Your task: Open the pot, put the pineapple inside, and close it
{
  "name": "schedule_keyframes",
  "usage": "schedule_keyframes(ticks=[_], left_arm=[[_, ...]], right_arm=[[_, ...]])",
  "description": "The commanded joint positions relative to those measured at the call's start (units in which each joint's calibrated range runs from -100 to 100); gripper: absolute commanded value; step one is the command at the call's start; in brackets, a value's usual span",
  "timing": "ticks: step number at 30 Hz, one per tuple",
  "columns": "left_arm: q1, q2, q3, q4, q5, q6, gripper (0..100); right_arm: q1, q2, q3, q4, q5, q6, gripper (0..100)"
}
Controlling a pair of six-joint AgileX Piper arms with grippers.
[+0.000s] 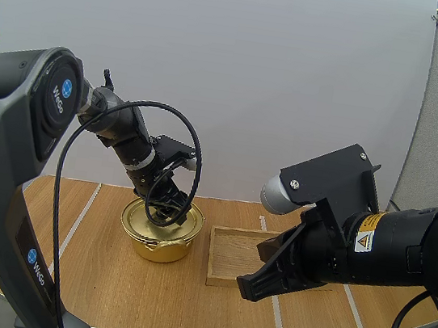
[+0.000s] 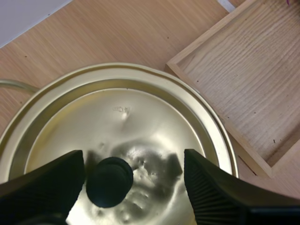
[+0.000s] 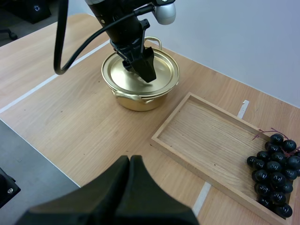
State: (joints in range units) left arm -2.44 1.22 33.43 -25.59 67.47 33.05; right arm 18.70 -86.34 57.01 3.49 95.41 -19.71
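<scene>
A gold pot [image 1: 161,237] stands on the table with its lid [image 2: 140,122] on. My left gripper [image 1: 168,208] is down over the lid, open. Its ribbed fingers [image 2: 220,187] stand on either side of the lid's black knob [image 2: 110,182], and the knob is close against one of them. In the right wrist view the same gripper [image 3: 140,68] sits at the middle of the lid [image 3: 161,70]. A bunch of dark grapes [image 3: 274,164] lies at the far end of the wooden tray [image 3: 211,140]. My right gripper [image 1: 255,286] hangs shut above the table's front, its fingers [image 3: 130,187] pressed together.
The wooden tray [image 1: 230,255] lies just right of the pot, and its near corner [image 2: 197,56] is close to the lid's rim. White tape lines [image 1: 76,221] cross the wooden tabletop. Bare table lies in front of the pot.
</scene>
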Motion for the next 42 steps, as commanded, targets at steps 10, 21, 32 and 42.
schedule_keyframes(ticks=[10,21,32,42], left_arm=[[-0.1,-14.99,-5.08,1.98,14.89,-0.62,100],[-0.1,-35.93,-14.18,4.04,25.26,-3.47,100],[-0.1,-56.33,-14.31,4.04,32.53,-3.91,100],[-0.1,-66.29,-13.43,6.57,32.53,-10.19,100]], right_arm=[[-0.18,-0.61,0.07,-0.38,-0.34,0.04,0],[-0.18,-0.61,0.07,-0.84,-0.34,0.04,0],[-0.18,-0.61,0.07,-0.83,-0.52,0.04,0],[-1.03,-0.61,0.07,-0.83,-0.94,0.04,0]])
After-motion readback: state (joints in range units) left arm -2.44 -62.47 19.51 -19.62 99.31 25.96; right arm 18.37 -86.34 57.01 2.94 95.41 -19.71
